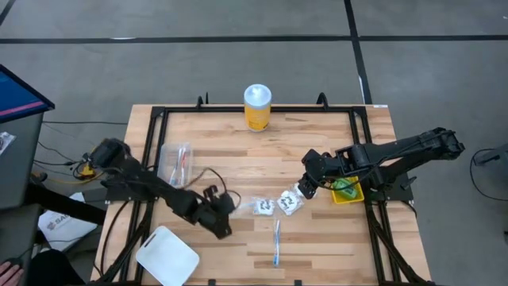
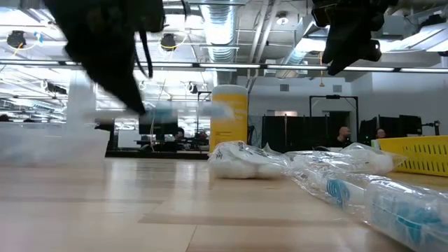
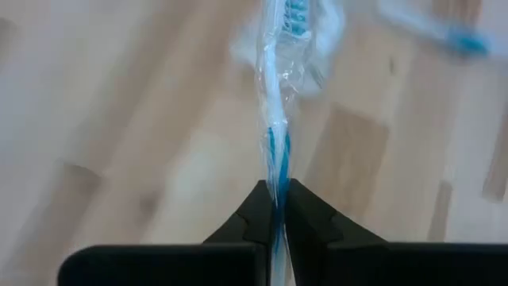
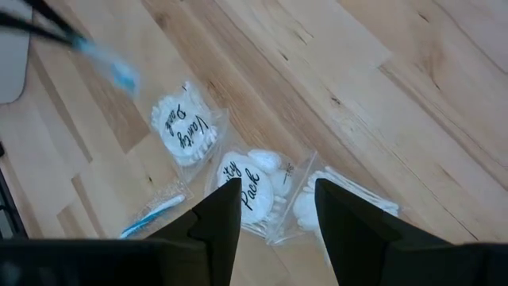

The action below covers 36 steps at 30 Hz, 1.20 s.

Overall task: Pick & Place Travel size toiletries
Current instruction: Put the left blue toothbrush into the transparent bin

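My left gripper [image 1: 221,218] is shut on a blue toothbrush in a clear wrapper [image 3: 279,95], held above the table's near left part. It shows blurred in the low view [image 2: 175,112]. My right gripper [image 4: 278,214] is open and empty. It hovers over three white packets with dark print [image 4: 184,131] [image 4: 248,191] [image 4: 317,202] that lie flat on the table's middle [image 1: 278,205]. A second wrapped blue toothbrush [image 1: 277,242] lies flat nearer the front edge. A clear box with a pink toothbrush [image 1: 175,163] lies at the left. My left gripper pinches the wrapped toothbrush between its two fingers at the handle end [image 3: 276,179]. The brush runs straight out ahead of the fingers, its bristle head [image 3: 295,12] farthest away. It is lifted clear of the table.
A tall yellow jar with a white lid [image 1: 257,107] stands at the far edge's middle. A yellow bin [image 1: 349,195] holding green pieces sits by my right arm. A white board [image 1: 167,254] lies at the near left. A black frame [image 1: 159,111] borders the table.
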Motion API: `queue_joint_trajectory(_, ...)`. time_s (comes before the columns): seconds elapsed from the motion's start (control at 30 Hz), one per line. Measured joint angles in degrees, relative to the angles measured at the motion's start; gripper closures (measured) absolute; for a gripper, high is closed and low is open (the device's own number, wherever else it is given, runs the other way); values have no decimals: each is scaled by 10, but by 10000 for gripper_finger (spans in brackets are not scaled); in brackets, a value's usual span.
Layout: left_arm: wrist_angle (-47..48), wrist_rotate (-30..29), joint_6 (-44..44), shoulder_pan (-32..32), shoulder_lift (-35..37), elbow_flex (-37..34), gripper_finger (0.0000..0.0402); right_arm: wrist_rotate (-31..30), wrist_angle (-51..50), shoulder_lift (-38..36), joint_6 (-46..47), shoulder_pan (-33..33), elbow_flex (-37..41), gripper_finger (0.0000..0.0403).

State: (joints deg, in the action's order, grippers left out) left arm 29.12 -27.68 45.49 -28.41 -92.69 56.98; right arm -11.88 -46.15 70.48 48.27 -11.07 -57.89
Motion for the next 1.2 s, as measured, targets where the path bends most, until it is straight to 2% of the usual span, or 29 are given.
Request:
queue_joint_trajectory(0.23,144,-128,79,10,129,1,393,0,4,0,-2,0,0,249)
queue_joint_trajectory(0.4,289,-212,204,12,197,2,393,-1,4,0,-2,0,0,249)
queue_joint_trajectory(0.5,387,-229,296,14,223,2,393,-1,4,0,1,0,0,249)
queue_joint_trajectory(0.73,542,-182,437,41,237,0,394,-2,4,0,11,0,0,249)
queue_joint_trajectory(0.97,545,-128,497,89,237,-55,393,-2,4,0,13,0,0,249)
queue_joint_trajectory(1.2,536,-104,552,122,242,-131,391,-2,3,0,13,0,0,249)
